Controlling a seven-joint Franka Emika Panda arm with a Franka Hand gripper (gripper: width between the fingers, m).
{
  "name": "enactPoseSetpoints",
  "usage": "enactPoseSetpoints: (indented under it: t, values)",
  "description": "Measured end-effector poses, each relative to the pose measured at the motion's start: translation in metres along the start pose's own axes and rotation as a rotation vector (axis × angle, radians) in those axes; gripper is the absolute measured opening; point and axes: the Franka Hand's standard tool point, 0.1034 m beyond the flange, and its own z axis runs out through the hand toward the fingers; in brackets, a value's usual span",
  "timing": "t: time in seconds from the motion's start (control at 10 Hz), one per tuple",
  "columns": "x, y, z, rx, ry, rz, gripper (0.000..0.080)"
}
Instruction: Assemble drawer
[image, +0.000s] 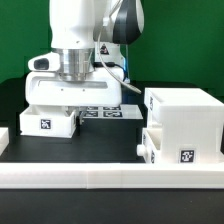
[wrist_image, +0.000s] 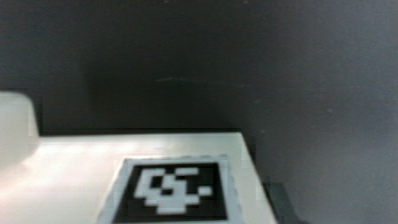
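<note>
The drawer's tall white housing (image: 183, 118) stands at the exterior view's right, with one tagged tray (image: 178, 150) sitting in its lower slot. The second small white tray (image: 45, 122) lies on the black table at the exterior view's left, tag facing front. My gripper (image: 72, 106) is lowered onto this tray's right side. Its fingertips are hidden behind the tray and the hand, so I cannot tell whether they hold it. In the wrist view a white tagged surface (wrist_image: 169, 180) fills the near edge, very close to the camera. No fingers show clearly there.
The marker board (image: 108, 111) lies flat on the table behind the tray, between arm and housing. The long low white border wall (image: 100, 180) runs along the front. A white block edge (wrist_image: 15, 130) shows in the wrist view. The table (wrist_image: 214, 60) is black.
</note>
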Motion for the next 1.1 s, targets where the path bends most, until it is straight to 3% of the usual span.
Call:
enactPoseSetpoints:
  t: [0.5, 1.0, 1.1]
  values:
    - [0.002, -0.003, -0.001, 0.001, 0.001, -0.018, 0.0040]
    - [0.052, -0.050, -0.026, 0.037, -0.012, -0.160, 0.0041]
    - [0.051, -0.049, -0.024, 0.036, -0.009, -0.199, 0.0041]
